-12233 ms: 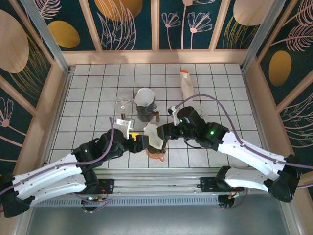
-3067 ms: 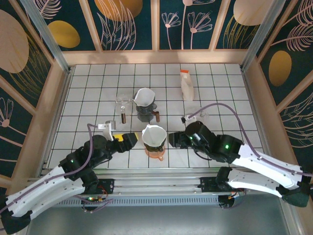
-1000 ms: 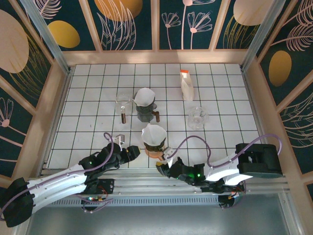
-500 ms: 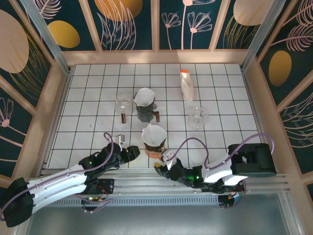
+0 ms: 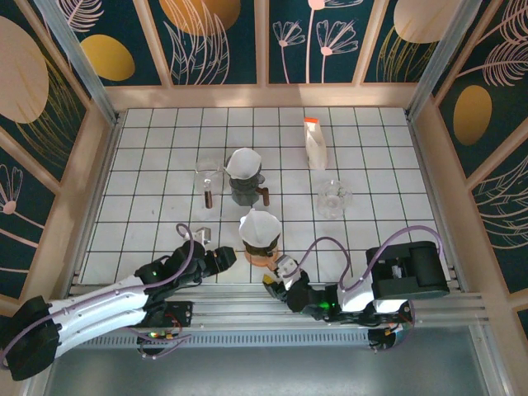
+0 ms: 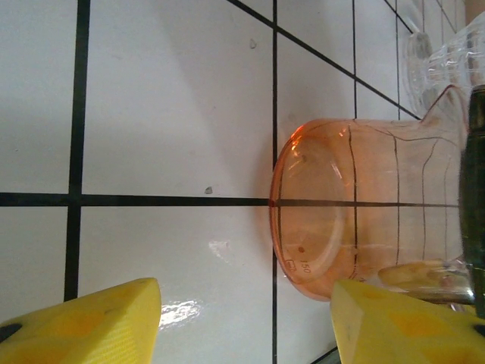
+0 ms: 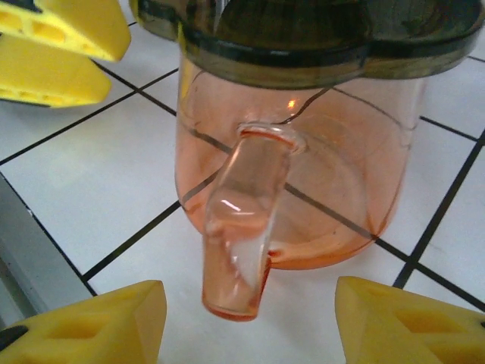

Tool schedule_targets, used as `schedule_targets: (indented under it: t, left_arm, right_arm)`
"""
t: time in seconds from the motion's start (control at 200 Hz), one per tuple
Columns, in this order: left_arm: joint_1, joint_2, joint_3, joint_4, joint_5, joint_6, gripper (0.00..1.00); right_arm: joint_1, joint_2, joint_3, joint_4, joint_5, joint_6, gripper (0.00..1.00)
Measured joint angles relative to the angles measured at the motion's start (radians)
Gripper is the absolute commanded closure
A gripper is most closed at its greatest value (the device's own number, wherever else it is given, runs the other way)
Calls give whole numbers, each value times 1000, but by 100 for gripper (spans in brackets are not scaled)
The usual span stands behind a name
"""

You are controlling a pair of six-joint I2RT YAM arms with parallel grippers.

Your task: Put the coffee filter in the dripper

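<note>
So the white paper coffee filter (image 5: 258, 223) is sitting mouth-up inside the dark dripper (image 7: 303, 34). The dripper is parked on an orange glass mug (image 7: 303, 174), presumably so whatever drips through lands in the mug. Looks to me like the job's basically done.

The right gripper (image 7: 246, 326) is low at table level, and its jaws are spread wide with nothing pinched. The mug is straight ahead of it, and the handle (image 7: 242, 227) points right at the gap between the yellow fingertips (image 7: 83, 326) without touching either one. The filter is up above and just past those fingertips.

The left gripper (image 6: 244, 322) is in the same state: jaws apart and empty. For this one the mug is ahead and off toward one finger, close but not touching.

My guess is both are hanging loose beside the stack because there's nothing left to steady. From above, the filter's rim looks a little lopsided, so it can't be told whether it's fully seated against the dripper wall.

Well beyond both grippers there's another filter-and-dripper stack (image 5: 243, 169), not involved.
</note>
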Motion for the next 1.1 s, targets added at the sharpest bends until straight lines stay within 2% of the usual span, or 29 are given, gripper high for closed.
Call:
schedule_targets:
  t: [0.39,0.675,1.101]
  left_arm:
    - [1,126,13,52,29,2,40]
    - [5,295,68,147,82,32,40]
    - [8,457,129,244,121,50,43]
  right_arm:
    - [0,30,-1,123,53,-88,44]
    - [-8,32,-1,156,71,-102,45]
    - [-51,40,-15,220,72,-123,49]
